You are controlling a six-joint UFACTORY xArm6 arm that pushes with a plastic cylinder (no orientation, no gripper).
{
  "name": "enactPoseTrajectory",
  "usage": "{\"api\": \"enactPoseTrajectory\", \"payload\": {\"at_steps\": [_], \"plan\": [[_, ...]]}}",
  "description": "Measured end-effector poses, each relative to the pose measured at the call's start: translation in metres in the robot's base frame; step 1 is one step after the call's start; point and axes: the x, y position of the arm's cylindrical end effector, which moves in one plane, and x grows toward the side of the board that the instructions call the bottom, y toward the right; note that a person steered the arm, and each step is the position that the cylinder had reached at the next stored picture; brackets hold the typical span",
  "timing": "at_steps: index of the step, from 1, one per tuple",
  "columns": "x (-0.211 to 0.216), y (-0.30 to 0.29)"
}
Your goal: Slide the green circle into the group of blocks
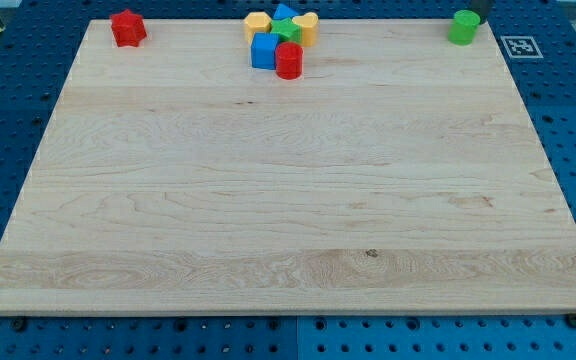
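The green circle stands near the board's top right corner. My tip shows as a dark rod end at the view's top edge, right against the circle's upper right side. The group of blocks sits at the top centre, well to the left of the circle: a yellow block, a blue block, a green star, another yellow block, a blue block and a red cylinder.
A lone red block sits near the board's top left corner. The wooden board lies on a blue perforated table. A black-and-white marker tag lies just off the board's top right edge.
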Motion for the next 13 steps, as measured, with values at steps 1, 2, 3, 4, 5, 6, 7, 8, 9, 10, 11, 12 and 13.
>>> {"api": "enactPoseTrajectory", "payload": {"at_steps": [1, 2, 3, 4, 5, 6, 7, 8, 9, 10, 11, 12, 13], "plan": [[0.010, -0.015], [0.026, -0.019], [0.043, -0.006], [0.043, 0.022], [0.044, 0.017], [0.050, -0.011], [0.055, -0.044], [0.060, -0.077], [0.070, -0.099], [0.086, -0.073], [0.104, -0.071], [0.104, -0.095], [0.104, -0.131]]}}
